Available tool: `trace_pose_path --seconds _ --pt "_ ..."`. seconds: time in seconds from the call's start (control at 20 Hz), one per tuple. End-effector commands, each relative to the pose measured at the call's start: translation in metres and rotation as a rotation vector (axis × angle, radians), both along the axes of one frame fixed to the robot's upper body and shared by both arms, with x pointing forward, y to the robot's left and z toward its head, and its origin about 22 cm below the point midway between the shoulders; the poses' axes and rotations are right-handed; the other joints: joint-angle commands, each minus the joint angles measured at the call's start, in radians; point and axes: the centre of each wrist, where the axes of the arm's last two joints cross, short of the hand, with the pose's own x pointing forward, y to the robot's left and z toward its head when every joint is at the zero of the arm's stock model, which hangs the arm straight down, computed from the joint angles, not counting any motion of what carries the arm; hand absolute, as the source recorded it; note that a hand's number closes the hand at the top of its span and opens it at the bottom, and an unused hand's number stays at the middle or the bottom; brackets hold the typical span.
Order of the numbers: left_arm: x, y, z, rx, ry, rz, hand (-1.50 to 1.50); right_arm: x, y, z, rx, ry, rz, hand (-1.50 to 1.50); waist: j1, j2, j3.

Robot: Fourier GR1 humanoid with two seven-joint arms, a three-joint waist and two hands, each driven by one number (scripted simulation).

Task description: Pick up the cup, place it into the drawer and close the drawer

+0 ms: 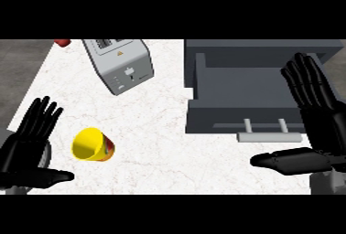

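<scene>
Yellow cup (91, 145) stands upright at lower left beside open, empty left hand (28, 147); right hand (316, 119), fingers straight, holds nothing, over open grey drawer (233, 87).

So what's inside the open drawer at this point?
Nothing shows inside the drawer: only its bare grey floor. The right hand covers its right side, so that part cannot be checked. The cup stands on the counter.

**One view, from the head, looking steeply down**

The single camera sits above the counter (169, 151) and faces down and forward. Both hands enter from the side edges, the left hand (27, 146) at the lower left, the right hand (314, 128) at the right. It is close to them.
</scene>
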Motion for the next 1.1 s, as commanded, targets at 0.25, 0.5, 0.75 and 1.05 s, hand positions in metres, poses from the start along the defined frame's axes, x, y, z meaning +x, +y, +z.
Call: trace_pose_path --seconds 0.25,0.5,0.75,1.05 --pt "0.005 0.021 -0.076 0.037 0.094 0.044 -1.5 0.014 -0.027 0.009 -0.015 -0.026 0.006 -1.5 -0.006 0.001 0.0" --pt "0.014 0.039 -0.098 0.054 0.12 0.072 -1.5 0.01 -0.003 0.013 -0.006 0.002 -0.001 -1.5 -0.006 0.001 -0.001" --pt "0.016 0.033 -0.127 0.067 0.125 0.076 -1.5 0.006 -0.018 0.017 -0.014 -0.005 0.003 -1.5 -0.007 0.001 -0.001" --pt "-0.002 0.041 -0.155 0.062 0.099 0.086 -1.5 0.02 -0.016 0.019 -0.011 -0.021 -0.013 -1.5 -0.01 0.003 -0.001"
